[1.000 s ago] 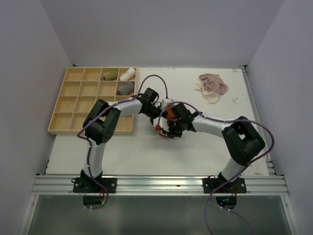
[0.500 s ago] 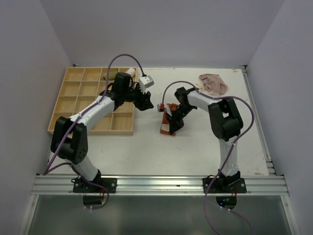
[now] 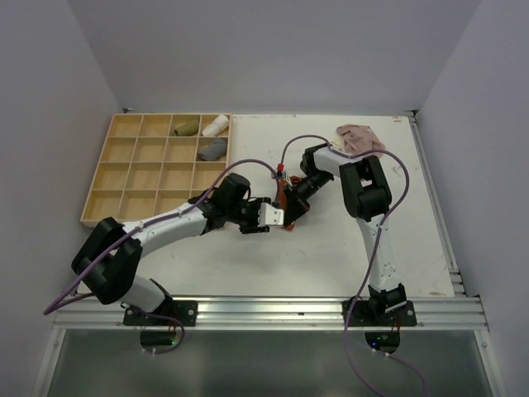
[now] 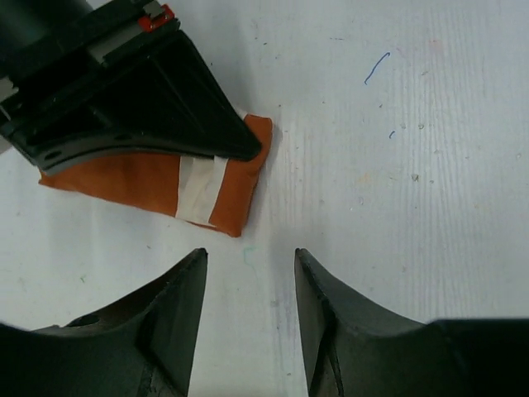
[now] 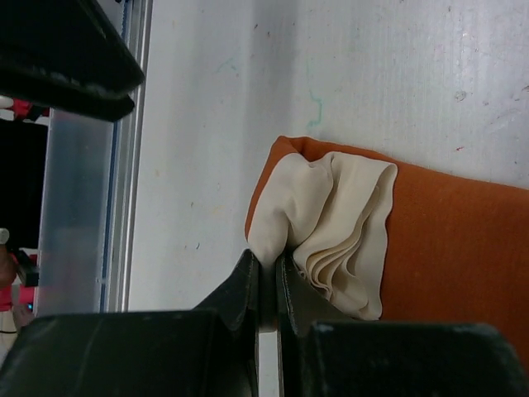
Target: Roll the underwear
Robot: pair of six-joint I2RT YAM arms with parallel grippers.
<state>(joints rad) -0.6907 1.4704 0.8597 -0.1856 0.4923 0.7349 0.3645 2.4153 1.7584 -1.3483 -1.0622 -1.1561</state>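
**Stage of the task, read left to right.** The wooden tray (image 3: 132,223), at the far left of the desk (image 3: 248,265), holds three finished rolls. A green roll (image 3: 186,127) lies in the top row, a white roll (image 3: 216,125) in the top right corner compartment, and a grey roll (image 3: 212,149) in the compartment just below that. The other compartments in view are bare.

At mid-desk the left pincer (image 4: 248,260) stands open and holds nothing, just beside the rust-orange underwear (image 4: 140,178). This garment lies folded into a flat, compact packet on the desk, not yet a tight roll and not yet in the tray.

The right pincer (image 5: 266,269) rests on the packet, closed, and appears to nip the edge of its cream lining.

Far right, the pale beige-pink underwear (image 3: 359,138) lies crumpled and untouched, right beside the right arm.

By this view, one garment is part-way rolled and the other has not been begun.
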